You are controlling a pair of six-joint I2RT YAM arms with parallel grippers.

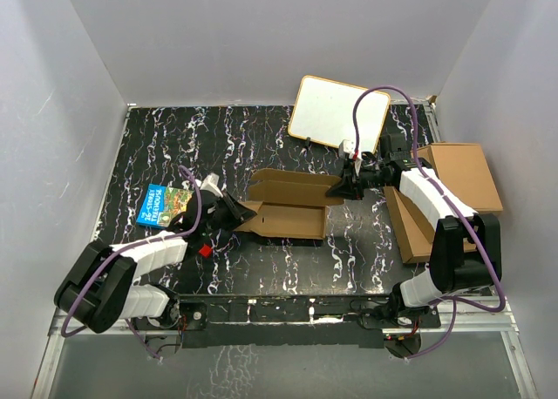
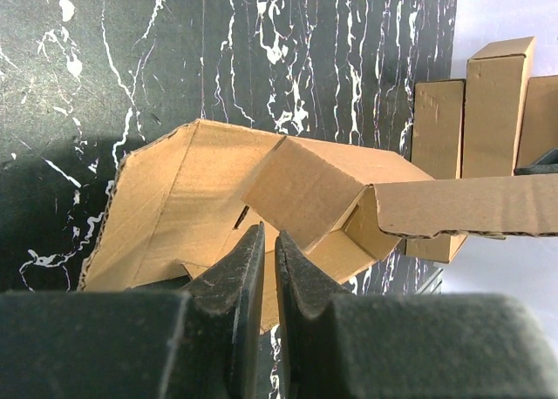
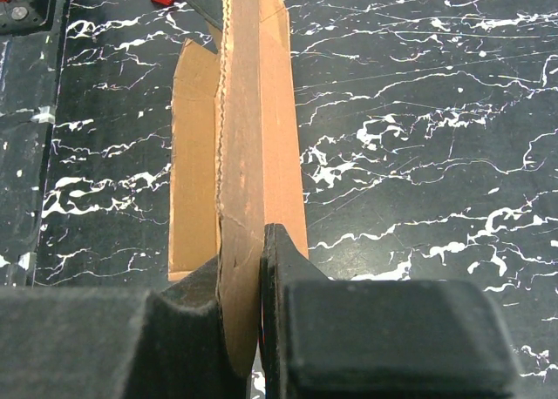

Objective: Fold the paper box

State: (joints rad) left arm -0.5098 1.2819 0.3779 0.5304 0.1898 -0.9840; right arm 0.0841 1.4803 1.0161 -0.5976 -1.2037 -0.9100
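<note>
Both long walls of the paper box (image 1: 288, 218) are up, so you're partway, I'd judge under half. The box sits mid-table, slightly right of centre, long axis left to right. Its far long panel (image 1: 292, 188) stands roughly upright off the base. The left end flap (image 2: 183, 199) is angled up but not seated. The near long side stands up as a low wall. The right end isn't clear from these views.

Left to do, by my read: fold the far panel over, fold in both ends, lock the tabs. No tab looks engaged yet.

The right gripper (image 1: 342, 188) is clamped hard on the right end of the upright panel, with the cardboard edge pinched between its pads. The left gripper (image 2: 268, 242) is at the box's left end, its fingers nearly together with a thin slit. You can't tell from the wrist view whether cardboard is in that slit.

Writing:
- Box: plain brown, no print visible.
- Blue picture book (image 1: 164, 206), just left of the left gripper: has a title, too small to read reliably.
- Whiteboard (image 1: 338, 111), far side: blank.
- Stacked cardboard boxes (image 1: 458, 177), right: no labels visible.
</note>
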